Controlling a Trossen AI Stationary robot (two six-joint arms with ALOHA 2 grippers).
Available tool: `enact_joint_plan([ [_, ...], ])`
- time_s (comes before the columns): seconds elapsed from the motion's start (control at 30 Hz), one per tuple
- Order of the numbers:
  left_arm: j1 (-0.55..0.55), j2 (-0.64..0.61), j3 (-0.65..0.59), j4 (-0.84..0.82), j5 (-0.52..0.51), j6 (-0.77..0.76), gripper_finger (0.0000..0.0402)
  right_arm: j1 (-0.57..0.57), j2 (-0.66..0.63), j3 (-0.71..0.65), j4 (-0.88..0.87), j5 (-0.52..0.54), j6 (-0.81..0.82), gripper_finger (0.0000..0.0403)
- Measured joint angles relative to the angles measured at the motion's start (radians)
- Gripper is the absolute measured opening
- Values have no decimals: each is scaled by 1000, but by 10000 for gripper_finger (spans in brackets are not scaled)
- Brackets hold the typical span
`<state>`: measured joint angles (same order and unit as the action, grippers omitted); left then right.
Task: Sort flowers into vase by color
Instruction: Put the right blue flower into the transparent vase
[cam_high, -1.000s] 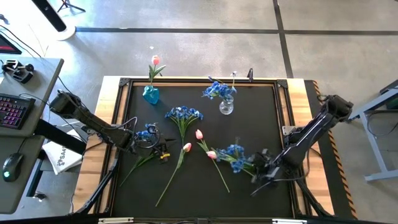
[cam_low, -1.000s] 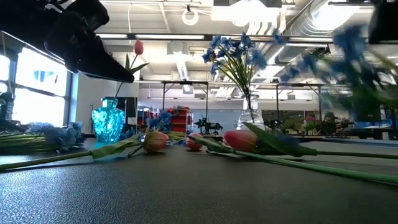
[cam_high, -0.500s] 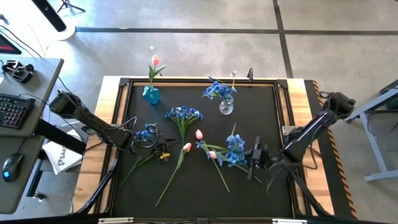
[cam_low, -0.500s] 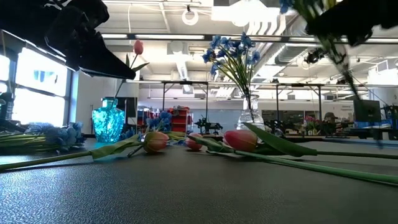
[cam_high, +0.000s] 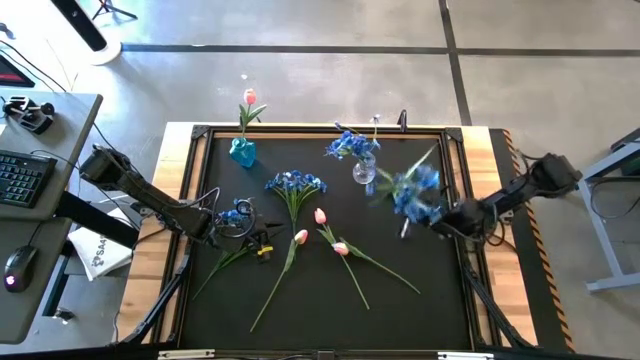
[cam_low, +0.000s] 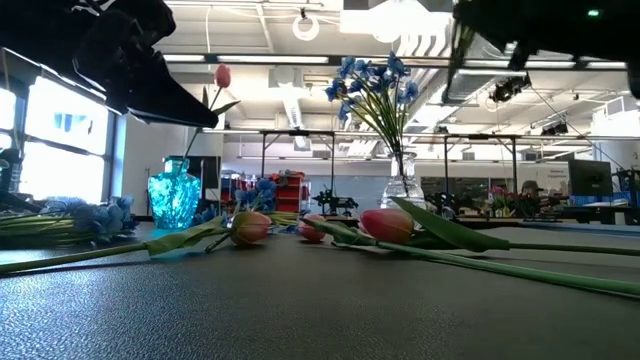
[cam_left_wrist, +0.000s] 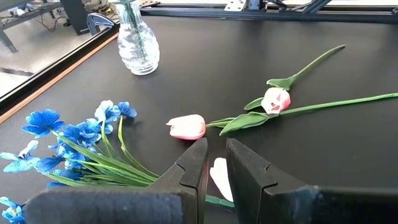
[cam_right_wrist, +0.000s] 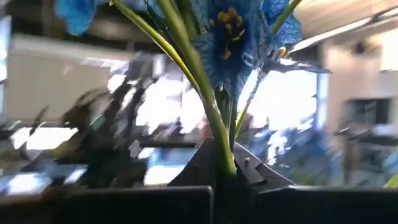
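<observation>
My right gripper (cam_high: 438, 221) is shut on a bunch of blue blossoms (cam_high: 415, 190), held in the air just right of the clear vase (cam_high: 363, 172), which has blue flowers in it. A blue vase (cam_high: 242, 152) near the far edge holds one pink tulip (cam_high: 249, 97). Three pink tulips (cam_high: 320, 215) (cam_high: 301, 237) (cam_high: 340, 248) and a blue bunch (cam_high: 295, 183) lie flat on the mat. My left gripper (cam_left_wrist: 216, 155) hangs low at the left, fingers a narrow gap apart, beside another blue bunch (cam_high: 235, 213) and over a green stem (cam_left_wrist: 211, 200). My right gripper pinches the bunch's green stems (cam_right_wrist: 219, 143) between its two fingers, a short way behind the blossoms (cam_right_wrist: 233, 43). The fingers come roughly level from the table's right. The bunch is lifted clear of the mat, its blossoms pointing toward the clear vase.
The black mat has a raised frame (cam_high: 300, 130) and wooden borders. Loose stems (cam_high: 385, 268) cross the mat's middle and near part. A desk with keyboard (cam_high: 20, 175) stands beyond the left edge. Bare mat lies at the near right corner (cam_high: 430, 310).
My right gripper has risen from the mat's near right part and swung toward the far edge and the clear vase, carrying the blue bunch. The bunch, which lay by the tulips, is now lifted clear and turned about. The left arm has kept still.
</observation>
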<state>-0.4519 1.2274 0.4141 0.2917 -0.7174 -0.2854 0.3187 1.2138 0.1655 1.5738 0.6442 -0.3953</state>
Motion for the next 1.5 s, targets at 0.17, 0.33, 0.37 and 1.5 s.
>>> enact_joint_plan([
  [0.17,0,0,0,7,0,-5,44,-176,3,79,-4,-95,-49,0],
  [0.33,0,0,0,5,17,-18,44,-343,3,109,-28,-91,8,0],
  [0.37,0,0,0,5,18,-18,44,-375,3,109,-44,-93,44,0],
  [1.5,0,0,0,6,18,-18,44,-609,3,109,-441,-241,390,0],
])
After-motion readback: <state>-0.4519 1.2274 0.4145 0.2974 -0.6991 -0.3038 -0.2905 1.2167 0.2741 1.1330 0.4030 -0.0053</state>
